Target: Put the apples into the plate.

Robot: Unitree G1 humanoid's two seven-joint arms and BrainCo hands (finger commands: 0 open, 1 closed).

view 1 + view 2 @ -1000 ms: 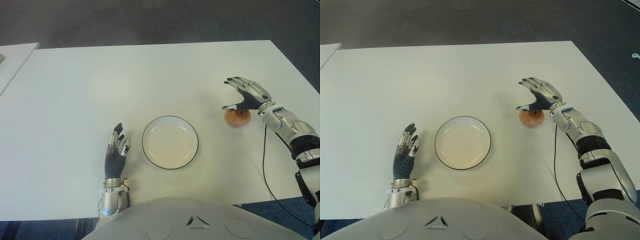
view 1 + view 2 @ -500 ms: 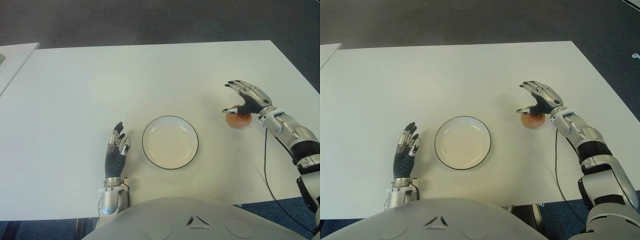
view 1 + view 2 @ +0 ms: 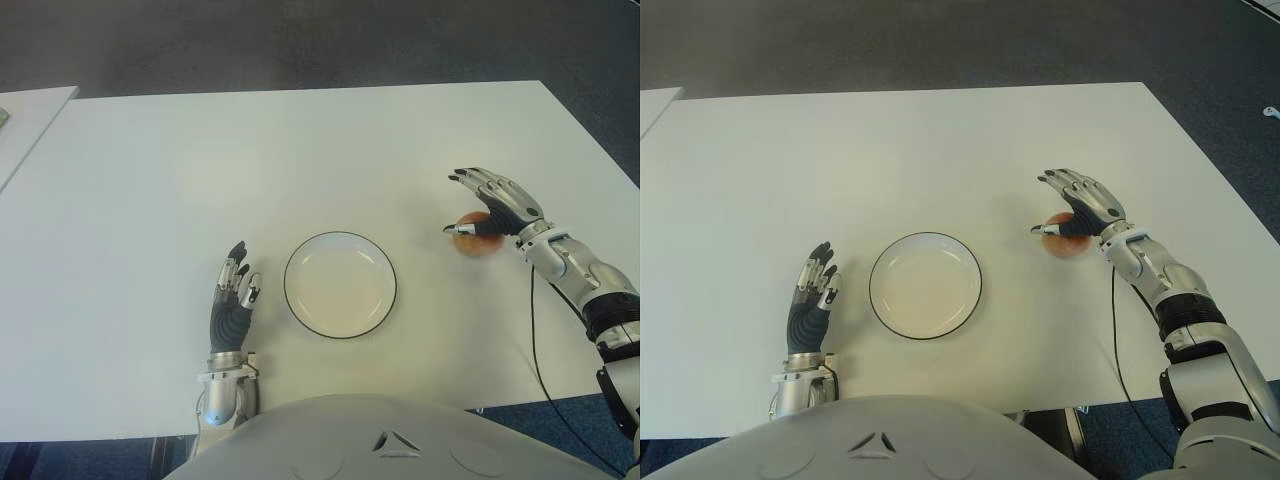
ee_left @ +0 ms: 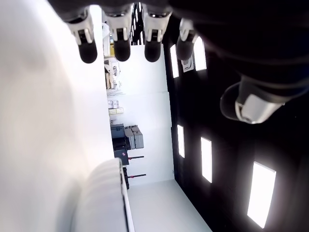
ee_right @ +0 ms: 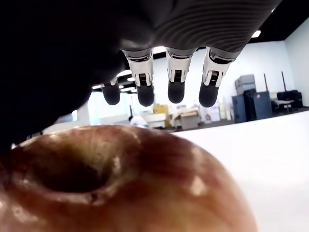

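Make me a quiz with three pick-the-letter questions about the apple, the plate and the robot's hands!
1. Where is the apple?
A. In the plate
B. On the table, to the right of the plate
C. On the floor

2. How many apples show?
A. One
B. Three
C. Five

3. What is the right hand doing?
A. Fingers spread just over the apple
B. Squeezing the plate
C. Hidden under the table

Answers: 1 B, the plate is bare and the apple sits on the white table beside it. 2 A, only one apple is in view. 3 A, the right wrist view shows straight fingers above the apple. The left hand shows left of the plate.
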